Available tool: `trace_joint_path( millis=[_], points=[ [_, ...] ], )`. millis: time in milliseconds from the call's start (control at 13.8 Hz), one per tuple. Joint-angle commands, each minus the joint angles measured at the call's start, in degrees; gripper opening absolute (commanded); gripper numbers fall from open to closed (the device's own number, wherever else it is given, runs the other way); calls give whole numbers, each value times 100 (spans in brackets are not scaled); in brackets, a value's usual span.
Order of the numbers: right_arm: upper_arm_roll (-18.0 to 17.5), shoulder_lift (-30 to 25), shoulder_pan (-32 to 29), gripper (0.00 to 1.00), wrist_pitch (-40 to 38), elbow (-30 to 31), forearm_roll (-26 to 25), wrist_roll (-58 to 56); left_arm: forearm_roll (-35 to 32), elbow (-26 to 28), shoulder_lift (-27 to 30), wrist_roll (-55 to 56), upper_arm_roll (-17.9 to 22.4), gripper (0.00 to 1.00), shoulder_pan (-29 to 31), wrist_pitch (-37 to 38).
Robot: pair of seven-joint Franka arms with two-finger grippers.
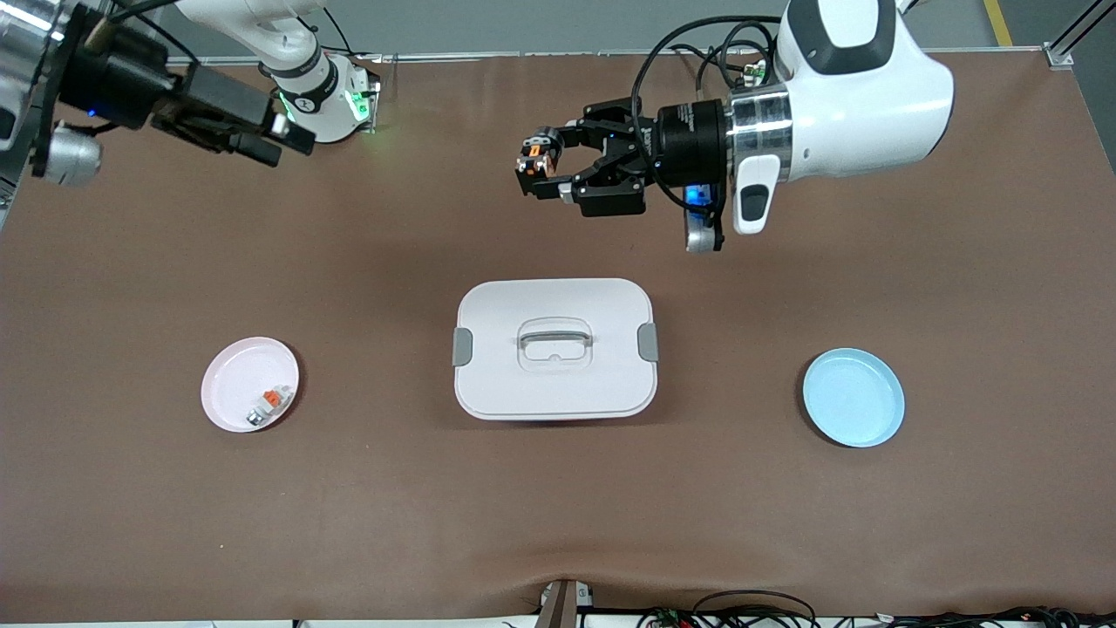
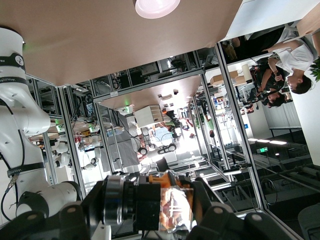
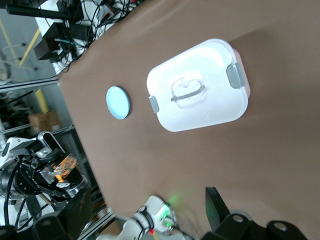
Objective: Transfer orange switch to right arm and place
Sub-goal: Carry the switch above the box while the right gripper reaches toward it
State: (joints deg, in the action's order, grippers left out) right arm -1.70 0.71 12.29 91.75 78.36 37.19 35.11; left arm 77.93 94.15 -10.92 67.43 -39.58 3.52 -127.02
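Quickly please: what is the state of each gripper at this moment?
Left gripper: shut on the orange switch, up over the bare table.
Right gripper: waits near its base; fully open, holding nothing.

Right gripper partly cut off by the frame edge.

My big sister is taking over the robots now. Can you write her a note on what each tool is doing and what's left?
Left tool: up in the air over the table, just beyond the white lidded box, shut on the orange switch.
Right tool: in the air at its own end of the table, holding nothing.
The pink plate already holds another small orange-topped piece; the blue plate holds nothing.
Done: switch picked up.
Left: pass it to the right tool, then place it.
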Motion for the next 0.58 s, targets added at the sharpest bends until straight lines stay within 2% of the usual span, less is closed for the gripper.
trace_joint_path(
  millis=[0,145,291,509],
  points=[
    [55,96,518,100,53,-514,-588,819,55,-257,-271,-152,-23,10,-176,-244],
    [55,148,957,100,27,-629,-1211,1416,46,-257,-279,-152,-23,10,-194,-288],
    [55,218,1327,100,44,-673,-1581,1883,29,-257,-280,-152,-23,10,-238,-288],
    [64,604,1635,100,62,-1119,-1749,2323,-76,-265,-402,-152,-14,10,-448,-463]
  ],
)
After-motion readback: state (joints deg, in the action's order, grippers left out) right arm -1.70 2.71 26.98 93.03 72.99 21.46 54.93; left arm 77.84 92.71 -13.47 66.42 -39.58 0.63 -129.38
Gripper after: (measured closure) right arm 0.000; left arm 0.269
